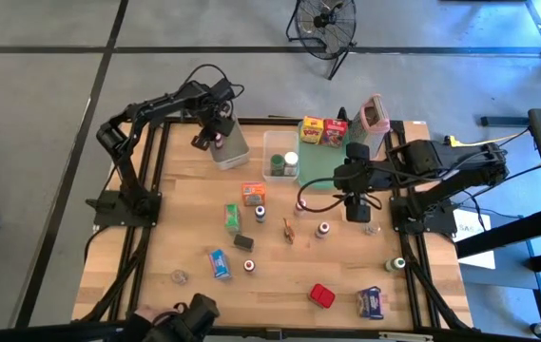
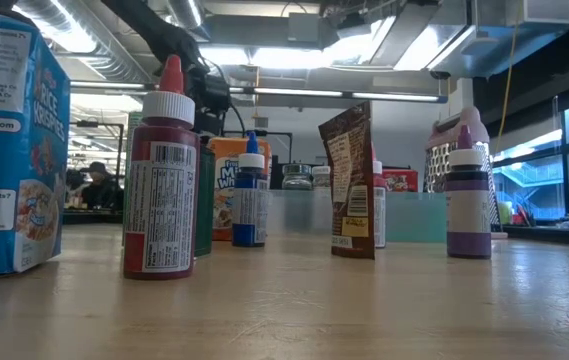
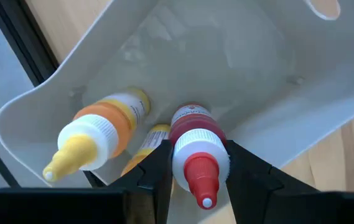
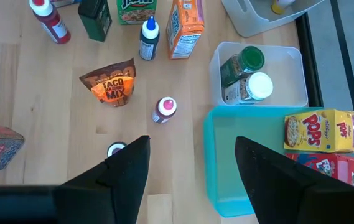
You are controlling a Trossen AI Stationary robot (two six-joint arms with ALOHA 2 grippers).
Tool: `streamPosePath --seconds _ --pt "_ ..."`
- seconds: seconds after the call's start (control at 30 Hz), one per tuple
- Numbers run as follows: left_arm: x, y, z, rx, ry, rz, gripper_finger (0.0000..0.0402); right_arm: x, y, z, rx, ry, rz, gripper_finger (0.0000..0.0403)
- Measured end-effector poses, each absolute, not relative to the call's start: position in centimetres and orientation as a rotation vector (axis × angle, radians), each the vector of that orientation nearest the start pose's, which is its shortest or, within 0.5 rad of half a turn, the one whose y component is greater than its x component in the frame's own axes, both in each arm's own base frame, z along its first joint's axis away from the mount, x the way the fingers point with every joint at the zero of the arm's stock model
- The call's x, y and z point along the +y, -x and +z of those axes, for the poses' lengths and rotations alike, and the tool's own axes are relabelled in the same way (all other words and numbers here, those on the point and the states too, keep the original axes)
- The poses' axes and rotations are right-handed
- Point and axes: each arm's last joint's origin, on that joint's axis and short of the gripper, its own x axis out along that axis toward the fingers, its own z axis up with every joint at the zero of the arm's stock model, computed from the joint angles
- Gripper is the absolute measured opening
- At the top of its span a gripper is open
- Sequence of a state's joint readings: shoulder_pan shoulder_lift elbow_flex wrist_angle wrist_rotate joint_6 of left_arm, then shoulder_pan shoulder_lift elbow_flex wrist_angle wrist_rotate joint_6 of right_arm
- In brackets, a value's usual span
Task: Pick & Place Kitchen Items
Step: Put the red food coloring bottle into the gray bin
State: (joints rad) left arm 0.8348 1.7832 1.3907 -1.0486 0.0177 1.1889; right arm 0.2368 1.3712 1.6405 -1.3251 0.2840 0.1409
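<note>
Lowering the red-capped bottle (image 3: 195, 143) fully into the grey bin (image 3: 257, 68) before letting go would keep it from bouncing out; the left gripper (image 3: 196, 165) pinches its neck over that bin, beside a yellow-capped bottle (image 3: 96, 137) already standing inside; past it, a smaller tub (image 4: 288, 62) holds two spice jars (image 4: 242, 65); the teal tray (image 4: 239, 155) carries cereal boxes (image 4: 320, 130); the right gripper (image 4: 192, 162) hangs spread and empty above that tray's near edge.

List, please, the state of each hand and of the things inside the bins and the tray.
Left hand: shut on the red-capped bottle, over the grey bin.
Yellow-capped bottle: standing in the grey bin.
Right hand: open, empty, above the table.
Two jars: standing in the clear bin.
Two cereal boxes: lying in the teal tray.
</note>
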Motion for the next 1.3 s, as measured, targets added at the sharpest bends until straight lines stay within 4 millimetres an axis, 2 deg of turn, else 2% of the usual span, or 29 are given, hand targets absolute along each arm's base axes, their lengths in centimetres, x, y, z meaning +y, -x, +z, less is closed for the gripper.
streamPosePath --seconds 0.17,0.37,0.57,0.83,1.3 --pt "25.1 -22.5 22.7 1.467 -0.34 -0.187 0.0115 4.5 -23.1 40.2 1.011 0.151 -0.116 0.0238" --pt "25.0 -22.4 22.5 1.474 -0.32 -0.18 0.0142 4.3 -23.2 40.2 1.008 0.15 -0.112 0.0238" --pt "24.7 -22.2 21.9 1.481 -0.311 -0.192 0.0139 4.3 -23.2 40.2 1.009 0.15 -0.112 0.0238" --pt "25.1 -22.5 22.7 1.475 -0.283 -0.138 0.0137 4.3 -23.2 40.2 1.009 0.154 -0.11 0.0238" --pt "24.6 -22.4 23.5 1.474 -0.293 -0.143 0.0137 4.3 -23.3 40.3 1.006 0.144 -0.095 0.0238"
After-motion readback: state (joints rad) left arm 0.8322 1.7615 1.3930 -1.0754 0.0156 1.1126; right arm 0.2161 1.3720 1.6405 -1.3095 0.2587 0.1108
